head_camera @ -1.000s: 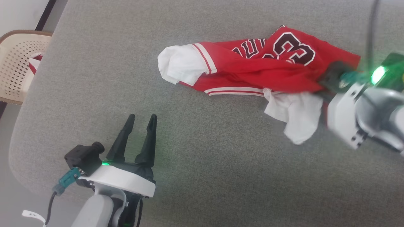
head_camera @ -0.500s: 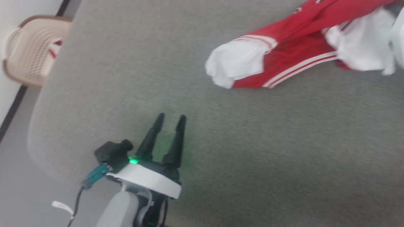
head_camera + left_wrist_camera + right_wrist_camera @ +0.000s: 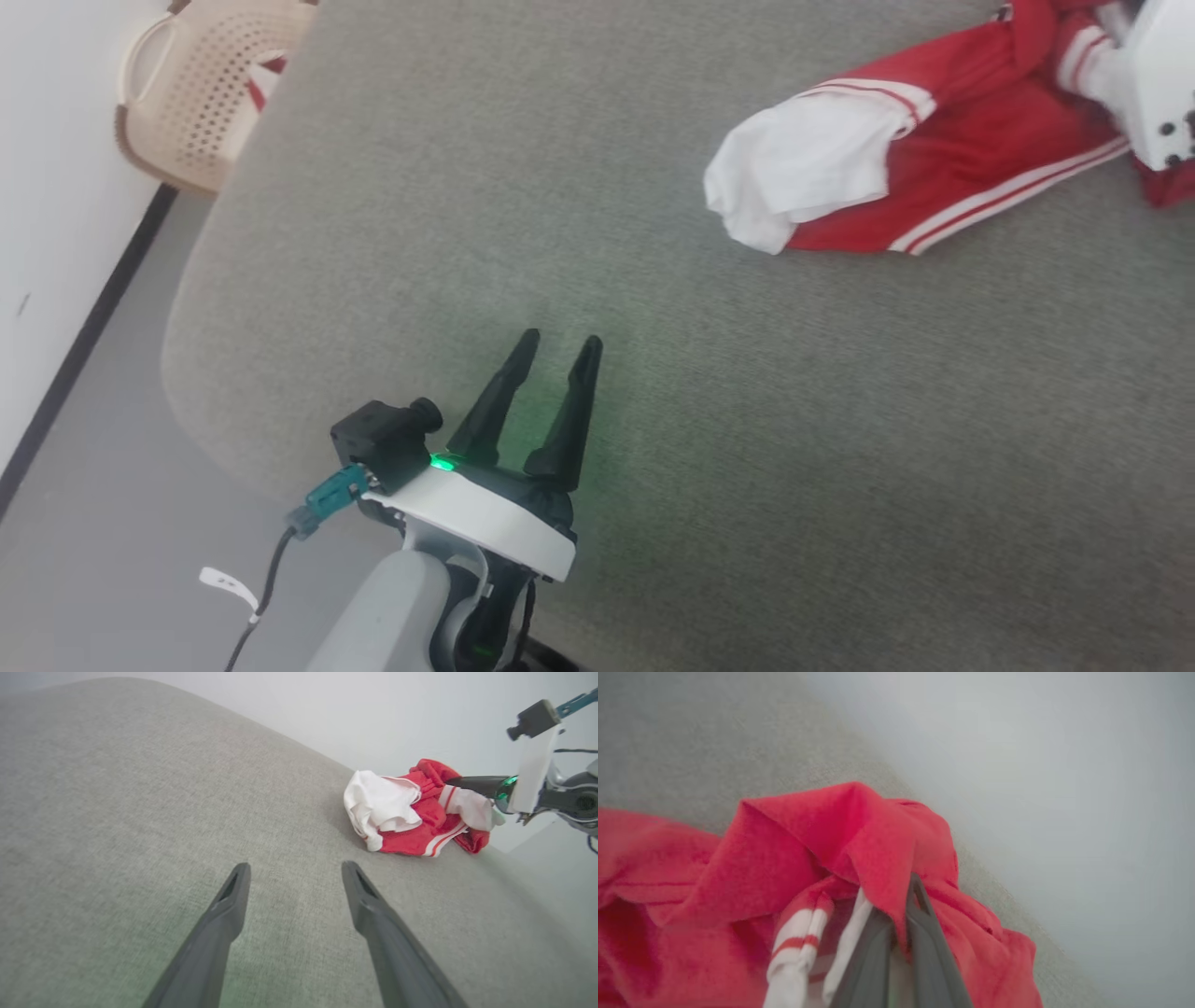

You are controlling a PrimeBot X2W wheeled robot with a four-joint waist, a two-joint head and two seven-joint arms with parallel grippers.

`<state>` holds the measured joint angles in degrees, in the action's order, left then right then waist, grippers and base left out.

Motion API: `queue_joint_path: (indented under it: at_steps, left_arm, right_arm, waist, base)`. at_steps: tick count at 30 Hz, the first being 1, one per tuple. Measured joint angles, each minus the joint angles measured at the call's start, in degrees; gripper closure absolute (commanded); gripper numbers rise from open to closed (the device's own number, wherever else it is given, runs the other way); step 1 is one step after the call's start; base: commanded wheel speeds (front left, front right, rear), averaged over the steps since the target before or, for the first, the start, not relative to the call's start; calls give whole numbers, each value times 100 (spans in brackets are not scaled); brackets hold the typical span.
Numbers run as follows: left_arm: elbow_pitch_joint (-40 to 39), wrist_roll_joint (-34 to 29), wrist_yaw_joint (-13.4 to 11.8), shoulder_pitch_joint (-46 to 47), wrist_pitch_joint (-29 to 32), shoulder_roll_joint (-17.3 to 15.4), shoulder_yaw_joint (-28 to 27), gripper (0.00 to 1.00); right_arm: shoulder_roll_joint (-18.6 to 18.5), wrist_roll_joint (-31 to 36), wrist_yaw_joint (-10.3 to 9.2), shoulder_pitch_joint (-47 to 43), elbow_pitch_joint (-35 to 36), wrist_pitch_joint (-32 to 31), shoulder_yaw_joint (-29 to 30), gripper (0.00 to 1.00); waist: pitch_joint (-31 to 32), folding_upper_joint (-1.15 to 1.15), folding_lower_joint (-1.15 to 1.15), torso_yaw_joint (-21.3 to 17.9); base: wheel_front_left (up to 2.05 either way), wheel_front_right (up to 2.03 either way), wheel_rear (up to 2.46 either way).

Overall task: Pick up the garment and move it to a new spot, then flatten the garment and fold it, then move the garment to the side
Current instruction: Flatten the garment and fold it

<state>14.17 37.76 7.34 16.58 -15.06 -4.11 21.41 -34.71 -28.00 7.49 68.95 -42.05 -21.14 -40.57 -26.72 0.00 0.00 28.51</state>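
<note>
The garment (image 3: 971, 177), a red jersey with white sleeves and striped trim, lies bunched near the far right of the grey fabric surface (image 3: 747, 467), close to its rim in the left wrist view. One white sleeve (image 3: 803, 173) spills toward the middle, and the body is crumpled on itself, its lettering hidden. The right gripper (image 3: 901, 914) is clamped on a fold of red cloth at the garment's far end, its two dark fingers pressed together with fabric draped over them. Much of the garment rests on the surface (whether the pinched end is clear of it cannot be told). The left gripper (image 3: 560, 338) hovers with fingers spread wide and nothing between them, low over bare surface, well apart from the garment. A beige perforated basket (image 3: 201, 103) stands on the floor beyond the surface's corner, with something red and white inside. By this evidence the task is in its first step: the garment is seized but not yet set down at a new spot. Flattening, folding and the move aside all remain, and the free left gripper is likely needed for them.
</note>
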Motion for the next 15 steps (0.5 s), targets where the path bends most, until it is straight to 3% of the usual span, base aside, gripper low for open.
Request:
queue_joint_path:
  at_steps: [6, 10, 15]
  left_arm:
    - [-23, -2, 3, -13, 1, -113, -133, 0]
    - [-77, -4, 5, -82, 0, -171, -203, 0]
    - [-112, -5, 5, -94, 0, -175, -204, 0]
  right_arm:
    - [-312, -508, 0, 71, 561, 328, -692, 0]
    - [-976, -944, 0, 72, 1455, 255, -1111, 0]
    - [-1898, -1686, 1, -107, 2914, -427, -1652, 0]
  waist:
    - [124, 0, 0, -332]
    - [224, 0, 0, -635]
    - [291, 0, 0, -947]
  base:
    - [0, 0, 0]
    - [0, 0, 0]
    - [0, 0, 0]
